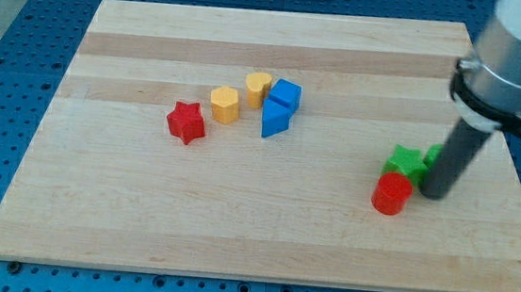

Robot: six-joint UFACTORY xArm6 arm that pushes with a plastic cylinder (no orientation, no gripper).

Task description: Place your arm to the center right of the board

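Observation:
My tip [431, 193] rests on the wooden board [234, 229] at its centre right. It stands just right of a red cylinder [391, 193] and a green star [404, 162]. A second green block [434, 155] is mostly hidden behind the rod. Far to the view's left lie a red star [186, 122], a yellow hexagon block [224, 104], a yellow heart-like block [258, 88], a blue cube [285, 95] and a blue triangle block [274, 120].
The board lies on a blue perforated table [3, 67]. The arm's grey body [520, 46] hangs over the board's upper right corner.

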